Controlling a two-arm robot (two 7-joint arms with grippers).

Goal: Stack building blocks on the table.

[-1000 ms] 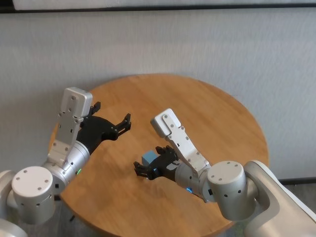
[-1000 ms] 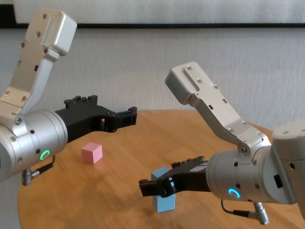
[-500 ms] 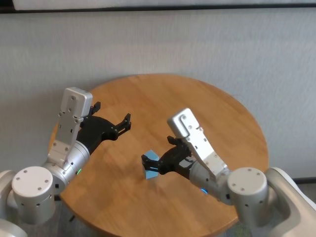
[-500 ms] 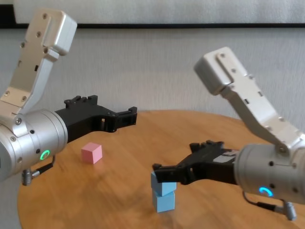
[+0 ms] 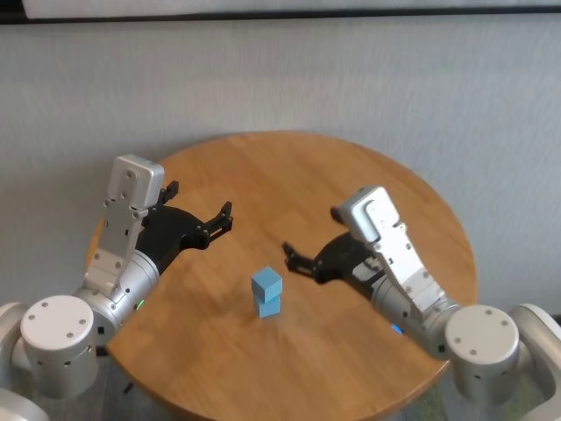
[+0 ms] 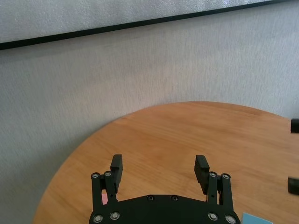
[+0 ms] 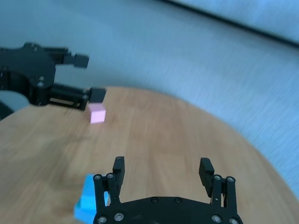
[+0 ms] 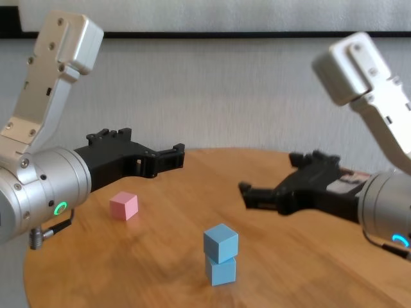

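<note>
Your right gripper (image 8: pixel 253 192) has pulled back from the blocks since a second ago and now hangs above the table (image 5: pixel 368 184), well to the right of the stack, with its fingers (image 7: pixel 119 169) spread wide and holding nothing. You see the upper light blue block (image 8: pixel 221 243) resting on the lower light blue block (image 8: pixel 221 270), turned slightly out of line with it, near the middle of the table. The pink block (image 8: pixel 124 205) sits alone on the wood further left, under your left gripper (image 8: pixel 172 156), which hovers above the table with its fingers (image 6: pixel 116 169) wide apart and empty.
</note>
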